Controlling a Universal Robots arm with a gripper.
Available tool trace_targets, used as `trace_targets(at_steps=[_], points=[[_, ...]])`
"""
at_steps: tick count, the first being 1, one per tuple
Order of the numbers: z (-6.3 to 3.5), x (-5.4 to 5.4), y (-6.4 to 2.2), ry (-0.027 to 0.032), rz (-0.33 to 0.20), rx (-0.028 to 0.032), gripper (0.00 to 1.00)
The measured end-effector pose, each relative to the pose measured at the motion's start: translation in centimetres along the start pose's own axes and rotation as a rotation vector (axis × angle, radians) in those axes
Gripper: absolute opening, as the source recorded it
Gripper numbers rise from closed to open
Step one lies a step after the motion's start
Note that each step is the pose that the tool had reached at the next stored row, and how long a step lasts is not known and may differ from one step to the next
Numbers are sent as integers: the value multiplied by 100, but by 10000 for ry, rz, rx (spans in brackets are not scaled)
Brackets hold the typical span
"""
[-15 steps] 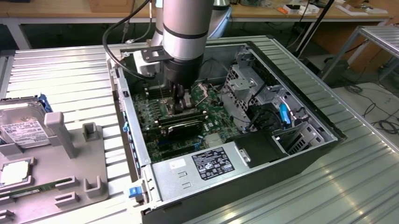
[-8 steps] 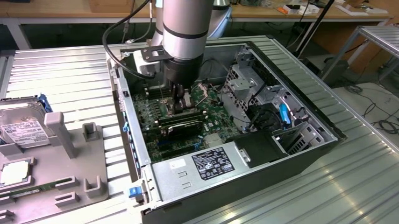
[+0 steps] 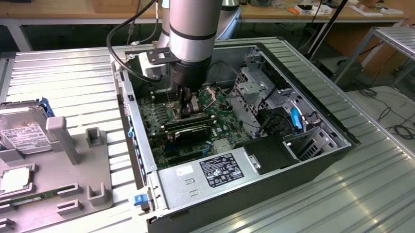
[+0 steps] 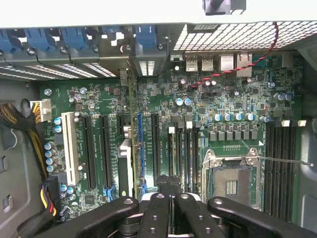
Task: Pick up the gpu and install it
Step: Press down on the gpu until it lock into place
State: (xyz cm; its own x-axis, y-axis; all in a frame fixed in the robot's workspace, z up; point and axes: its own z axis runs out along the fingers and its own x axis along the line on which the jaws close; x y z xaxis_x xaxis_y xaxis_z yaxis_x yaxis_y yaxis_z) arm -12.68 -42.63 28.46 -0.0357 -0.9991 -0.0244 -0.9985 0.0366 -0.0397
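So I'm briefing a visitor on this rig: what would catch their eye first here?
The robot arm reaching straight down into the open computer case, its gripper just above the green motherboard. In the wrist view, a thin card stands edge-on in a slot, likely the gpu. On the exterior view's left, a grey tray holds a hard drive.

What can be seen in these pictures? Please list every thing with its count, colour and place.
computer case: one, black and grey, open, on the ribbed metal table
motherboard: one, green, inside the case
gpu: one, black, on edge on the motherboard, just below the gripper
power supply: one, silver, at the case's near end
hard drive: one, silver with white label, exterior view's left
fixture tray: one, grey, exterior view's left
memory stick: one, green, on the tray
gripper: one, black, inside the case
robot arm: one, silver
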Motion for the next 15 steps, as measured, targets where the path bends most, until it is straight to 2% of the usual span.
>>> trace_targets(at_steps=[4,7,8,13,15], points=[[2,71,-2,3,73,2,11],[25,199,-6,11,145,4,11],[66,221,-5,12,166,6,11],[168,240,1,38,185,17,11],[162,237,-2,95,184,-25,11]])
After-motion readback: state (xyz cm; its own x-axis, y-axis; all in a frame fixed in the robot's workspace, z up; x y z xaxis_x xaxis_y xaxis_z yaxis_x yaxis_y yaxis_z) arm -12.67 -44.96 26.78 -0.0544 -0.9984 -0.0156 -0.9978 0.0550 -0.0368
